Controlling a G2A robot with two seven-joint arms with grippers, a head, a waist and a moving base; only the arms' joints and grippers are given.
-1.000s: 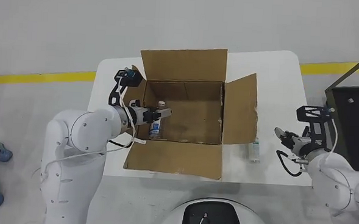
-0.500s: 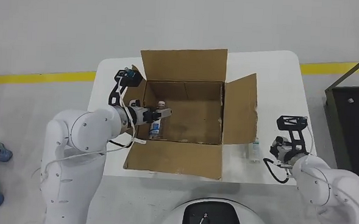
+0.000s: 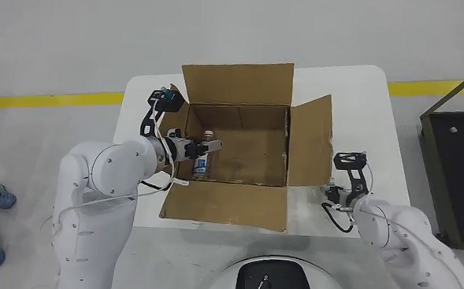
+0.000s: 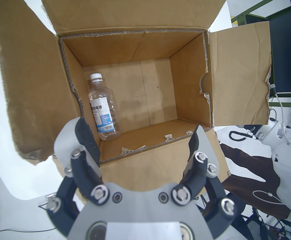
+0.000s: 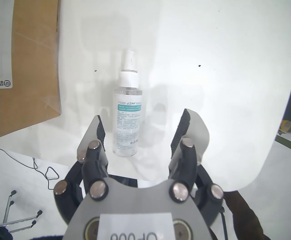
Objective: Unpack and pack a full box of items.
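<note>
White counter (image 3: 361, 96), opened cardboard box (image 3: 235, 85).
Top: spray bottle (image 3: 329, 195) laid beside the box, nearest the right arm (image 3: 385, 227). Left wrist: left jaws held wide, empty, over a boxed plastic bottle (image 4: 103, 109). Right wrist: right jaws spread, empty, spray bottle lengthwise just ahead.

The right gripper (image 5: 142, 119) hangs with fingers spread wide over the white table (image 5: 204, 91). A clear spray bottle (image 5: 127, 113) lies partly between them, nozzle pointing away, close to one finger and perhaps touching it. The box (image 5: 29, 68) stands nearby, apart from the bottle.
</note>
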